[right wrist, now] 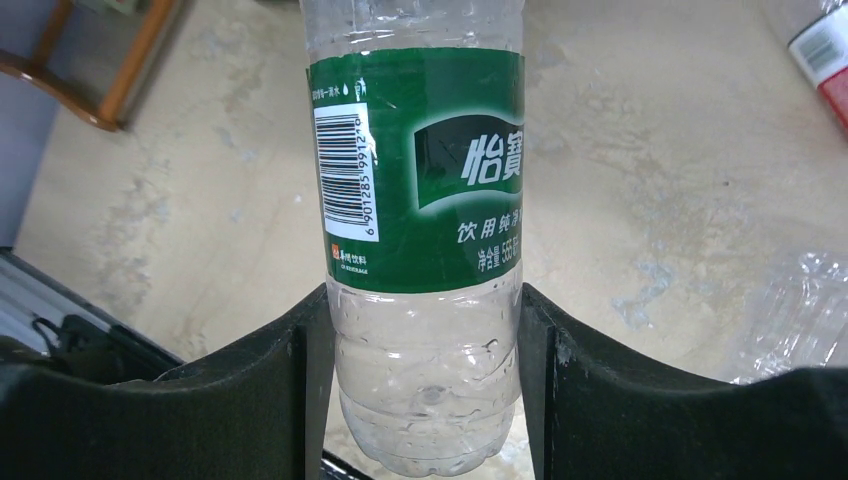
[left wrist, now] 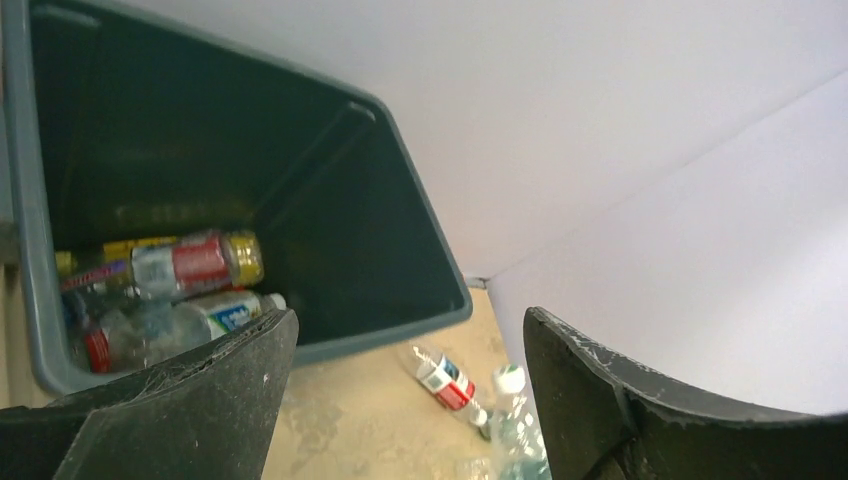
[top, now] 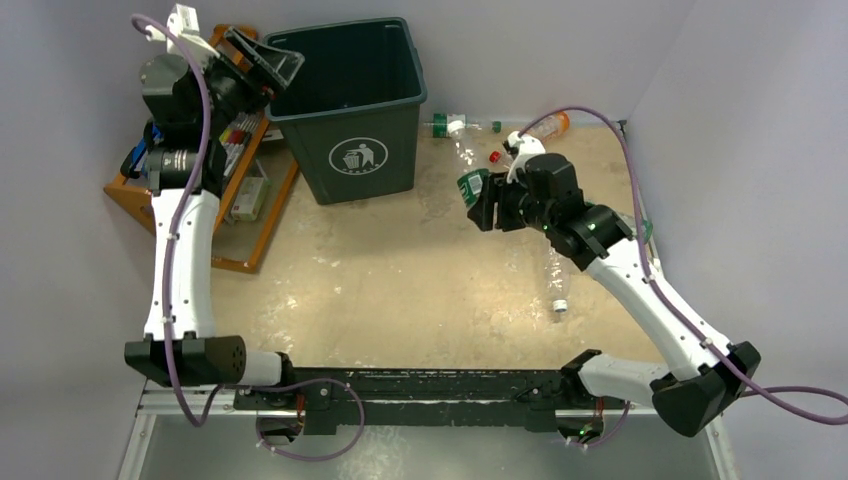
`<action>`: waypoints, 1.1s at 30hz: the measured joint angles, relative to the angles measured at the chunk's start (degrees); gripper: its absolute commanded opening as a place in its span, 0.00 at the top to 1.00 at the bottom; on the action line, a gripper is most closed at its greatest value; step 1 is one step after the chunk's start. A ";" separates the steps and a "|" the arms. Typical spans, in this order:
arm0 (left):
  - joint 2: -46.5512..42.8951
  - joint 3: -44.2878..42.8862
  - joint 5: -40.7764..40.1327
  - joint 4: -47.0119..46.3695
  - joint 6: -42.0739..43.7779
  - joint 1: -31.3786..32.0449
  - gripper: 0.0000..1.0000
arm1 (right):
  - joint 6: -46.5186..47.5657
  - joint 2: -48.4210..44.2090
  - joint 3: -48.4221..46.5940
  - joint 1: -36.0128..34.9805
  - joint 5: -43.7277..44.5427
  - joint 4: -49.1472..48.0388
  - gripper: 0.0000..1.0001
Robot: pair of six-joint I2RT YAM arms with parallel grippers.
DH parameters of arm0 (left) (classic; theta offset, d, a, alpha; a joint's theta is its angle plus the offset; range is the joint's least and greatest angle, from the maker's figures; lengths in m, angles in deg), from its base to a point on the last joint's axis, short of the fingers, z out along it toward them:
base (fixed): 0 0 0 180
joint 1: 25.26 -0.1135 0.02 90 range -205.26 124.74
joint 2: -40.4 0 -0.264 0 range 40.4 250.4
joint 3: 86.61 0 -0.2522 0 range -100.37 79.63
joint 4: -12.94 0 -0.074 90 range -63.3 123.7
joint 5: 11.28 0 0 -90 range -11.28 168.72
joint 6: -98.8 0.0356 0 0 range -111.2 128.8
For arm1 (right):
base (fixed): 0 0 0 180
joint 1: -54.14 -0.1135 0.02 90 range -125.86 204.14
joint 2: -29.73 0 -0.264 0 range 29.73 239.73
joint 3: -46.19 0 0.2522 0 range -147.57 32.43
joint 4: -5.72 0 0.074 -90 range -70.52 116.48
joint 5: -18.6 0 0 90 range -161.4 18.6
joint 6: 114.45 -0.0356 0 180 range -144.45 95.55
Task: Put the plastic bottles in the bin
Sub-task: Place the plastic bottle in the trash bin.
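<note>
Bottles on beige tabletop, white walls

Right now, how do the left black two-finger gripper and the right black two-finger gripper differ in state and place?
The left gripper is open and empty; the right gripper is shut on a clear plastic bottle with a green label. The left gripper sits at the rim of the dark green plastic bin; the right gripper is over the beige table, away from the bin. Shared: both are black and of the same build.
</note>
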 measured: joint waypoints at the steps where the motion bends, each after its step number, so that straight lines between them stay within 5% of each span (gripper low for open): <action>1: -1.36 1.66 0.26 0.00 -0.02 0.00 0.17 | -0.02 -0.07 -1.29 0.00 -0.11 0.50 0.47; 14: -16.15 21.94 3.30 2.97 0.63 0.74 0.16 | 1.07 5.99 -20.33 0.00 -3.08 4.66 0.47; 25: -24.02 37.33 -1.92 6.01 3.82 11.41 0.15 | 3.32 18.12 -38.14 0.00 -7.19 6.88 0.47; 33: -27.04 42.71 -2.93 9.70 6.51 12.55 0.14 | 4.22 29.46 -51.41 0.00 -10.80 7.32 0.47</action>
